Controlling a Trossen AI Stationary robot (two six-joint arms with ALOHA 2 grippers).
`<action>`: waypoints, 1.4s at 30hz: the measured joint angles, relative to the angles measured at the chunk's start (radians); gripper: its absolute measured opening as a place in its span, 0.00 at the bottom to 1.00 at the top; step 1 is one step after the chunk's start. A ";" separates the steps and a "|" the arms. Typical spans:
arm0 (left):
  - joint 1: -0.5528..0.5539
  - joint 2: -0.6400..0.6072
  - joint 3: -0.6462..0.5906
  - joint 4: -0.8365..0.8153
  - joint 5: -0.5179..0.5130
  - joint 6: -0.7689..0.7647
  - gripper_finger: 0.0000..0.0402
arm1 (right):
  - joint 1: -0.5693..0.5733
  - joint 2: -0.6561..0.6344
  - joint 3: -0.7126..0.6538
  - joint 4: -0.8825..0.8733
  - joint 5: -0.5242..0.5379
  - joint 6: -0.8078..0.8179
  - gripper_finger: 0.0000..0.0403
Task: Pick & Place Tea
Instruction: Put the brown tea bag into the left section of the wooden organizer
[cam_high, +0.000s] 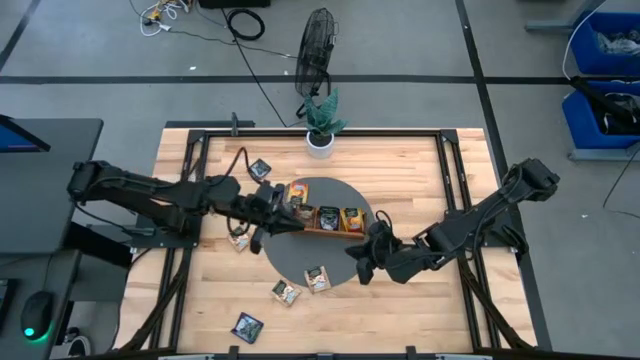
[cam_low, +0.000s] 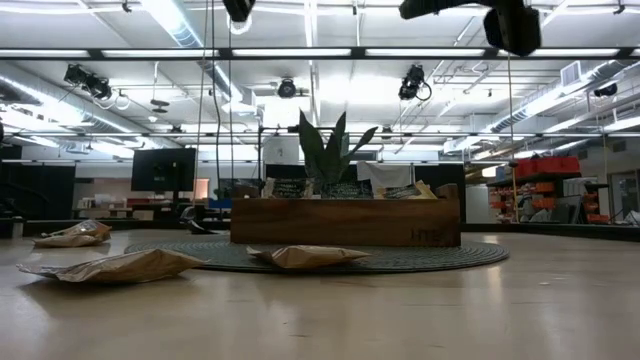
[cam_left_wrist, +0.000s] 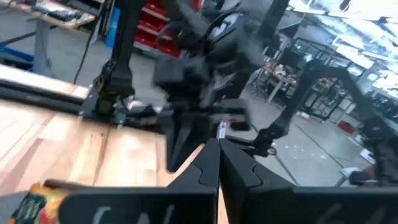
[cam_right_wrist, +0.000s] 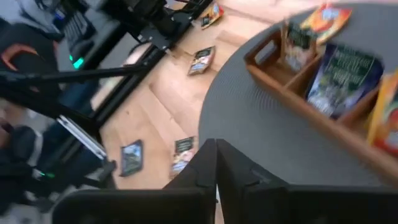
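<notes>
A brown wooden tray (cam_high: 325, 219) stands on a round grey mat (cam_high: 300, 262) with several tea sachets upright in its compartments (cam_right_wrist: 341, 73). More tea sachets lie flat: one on the mat's near part (cam_high: 318, 280), others on the bare wood (cam_high: 286, 292) (cam_high: 247, 325) (cam_high: 238, 240) (cam_high: 261, 168). My left gripper (cam_high: 282, 220) hangs shut above the tray's left end; its fingers (cam_left_wrist: 217, 165) meet with nothing between them. My right gripper (cam_high: 360, 268) hangs shut over the mat's right part, near the tray's right end; it (cam_right_wrist: 216, 163) holds nothing.
A potted green plant (cam_high: 322, 125) stands at the table's far edge behind the tray. Black frame rails (cam_high: 450, 180) run along the table's sides. In the low view two sachets (cam_low: 115, 265) (cam_low: 305, 257) lie in front of the tray (cam_low: 345, 222).
</notes>
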 joint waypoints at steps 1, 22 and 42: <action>-0.007 -0.009 0.000 0.000 -0.005 0.000 0.01 | 0.001 0.000 -0.017 0.025 -0.002 0.031 0.02; -0.037 -0.129 0.000 -0.139 -0.074 0.013 0.01 | 0.063 0.323 -0.104 0.439 -0.122 0.715 0.05; -0.037 -0.127 0.000 -0.172 -0.075 0.008 0.01 | 0.049 0.497 -0.101 0.551 -0.155 0.918 0.59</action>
